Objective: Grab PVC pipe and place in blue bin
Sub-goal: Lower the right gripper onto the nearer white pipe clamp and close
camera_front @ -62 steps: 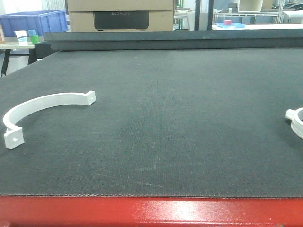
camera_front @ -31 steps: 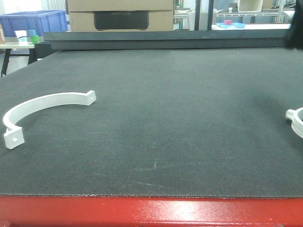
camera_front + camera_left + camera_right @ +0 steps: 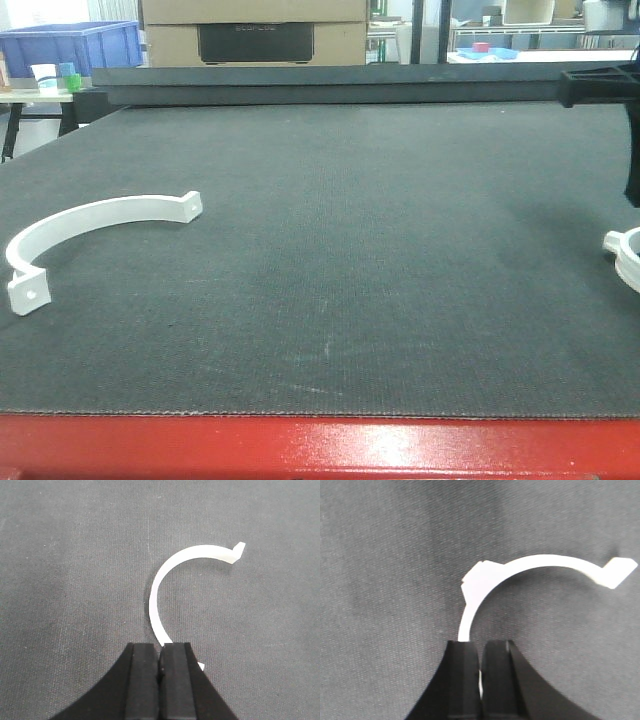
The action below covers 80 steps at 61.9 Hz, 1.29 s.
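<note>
The left PVC piece, a white half-ring with a flat tab at each end, lies flat on the dark tabletop near its left side; the right PVC piece, of the same kind, lies at the far right, partly cut off by the edge of the front view. Both look light, stiff and smooth, so they are likely to skid on the mat or twist in a loose pinch; the thin band at mid-arc, pinched across its thickness, seems the surest hold, though it lies low and the fingers would have to reach right down to the mat. The left hand hangs over the left PVC piece with jaws pressed together and nothing between them; the right hand is likewise closed and empty over the right PVC piece. The blue bin stands well apart, beyond the tabletop at the far left; its contents are hidden from here; small cups stand just in front of it.
</note>
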{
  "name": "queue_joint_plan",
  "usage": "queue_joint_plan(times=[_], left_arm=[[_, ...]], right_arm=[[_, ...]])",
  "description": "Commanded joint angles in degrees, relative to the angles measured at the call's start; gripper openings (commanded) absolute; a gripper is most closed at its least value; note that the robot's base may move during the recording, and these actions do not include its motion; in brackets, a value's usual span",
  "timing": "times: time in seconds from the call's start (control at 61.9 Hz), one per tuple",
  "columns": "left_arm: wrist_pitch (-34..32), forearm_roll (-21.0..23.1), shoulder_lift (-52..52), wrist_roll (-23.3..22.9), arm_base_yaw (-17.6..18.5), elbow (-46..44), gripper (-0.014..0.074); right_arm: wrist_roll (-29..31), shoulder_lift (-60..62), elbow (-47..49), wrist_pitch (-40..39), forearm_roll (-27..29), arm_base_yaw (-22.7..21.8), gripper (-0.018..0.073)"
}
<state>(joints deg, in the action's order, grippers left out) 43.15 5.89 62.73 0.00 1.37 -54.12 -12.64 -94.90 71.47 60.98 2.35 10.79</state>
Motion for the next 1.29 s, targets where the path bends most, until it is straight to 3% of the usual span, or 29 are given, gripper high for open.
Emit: queue_joint_plan(times=[0.0, 0.081, 0.921, 1.066, 1.276], left_arm=[[-0.9, 0.7, 0.0, 0.0, 0.0, -0.3, -0.0111], [-0.9, 0.7, 0.0, 0.0, 0.0, -0.3, -0.0111], [-0.9, 0.7, 0.0, 0.0, 0.0, -0.3, -0.0111], [-0.9, 0.7, 0.0, 0.0, 0.0, -0.3, -0.0111], [-1.2, 0.7, 0.0, 0.0, 0.0, -0.3, -0.0111]], right_arm=[[-0.4, -0.6, 0.5, 0.1, -0.6, 0.3, 0.0141], [-0.8, -1.3, 0.4, -0.4, -0.7, 0.3, 0.0207], [-1.4, -9.7, 0.4, -2.2, -0.4, 0.3, 0.02], [-1.4, -9.7, 0.4, -2.4, -0.4, 0.3, 0.0126], [-1.4, -9.7, 0.4, -2.5, -0.4, 0.3, -0.008]])
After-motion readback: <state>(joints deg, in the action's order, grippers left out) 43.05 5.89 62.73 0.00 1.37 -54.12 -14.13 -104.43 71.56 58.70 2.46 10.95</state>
